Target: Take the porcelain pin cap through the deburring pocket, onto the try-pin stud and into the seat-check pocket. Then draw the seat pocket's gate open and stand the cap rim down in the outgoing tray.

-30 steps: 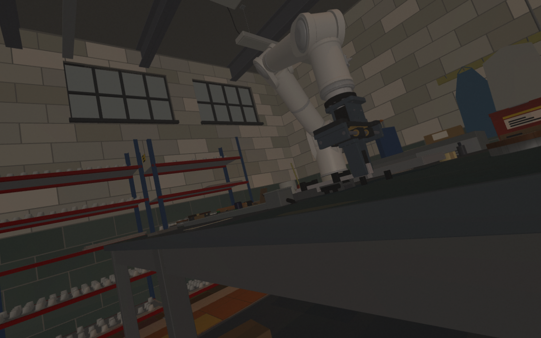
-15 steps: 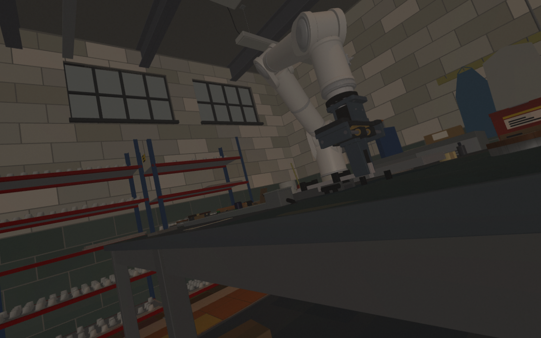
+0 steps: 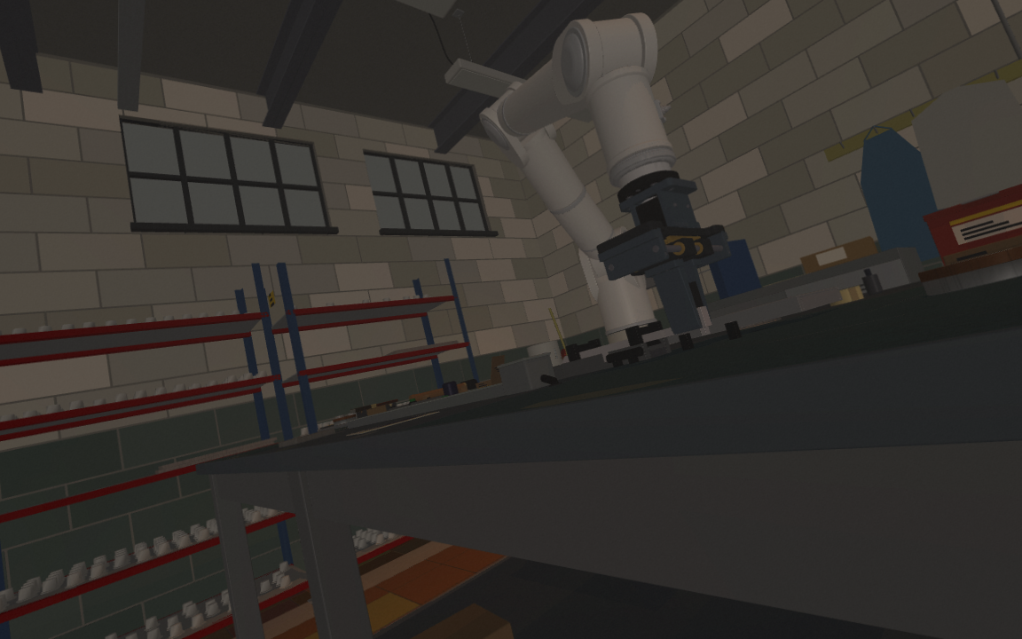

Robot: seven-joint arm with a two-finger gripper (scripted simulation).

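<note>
My gripper (image 3: 682, 322) points down at the far middle of the dark bench, just in front of the arm's white base. Its fingertips sit low among several small black fixtures (image 3: 634, 350) on the bench top. The low camera angle and the bench edge hide what lies between the fingers. A pale patch (image 3: 701, 318) shows beside the fingers; I cannot tell whether it is the porcelain cap. A flat grey fixture block (image 3: 840, 278) lies to the right of the gripper. The gripper is closed on something I cannot identify.
A red box with a label (image 3: 995, 222) sits at the bench's far right, with a blue container (image 3: 896, 191) and a large pale drum (image 3: 983, 135) behind it. Shelving racks (image 3: 110, 381) with rows of white caps stand on the left. The near bench edge (image 3: 658, 445) blocks much of the top.
</note>
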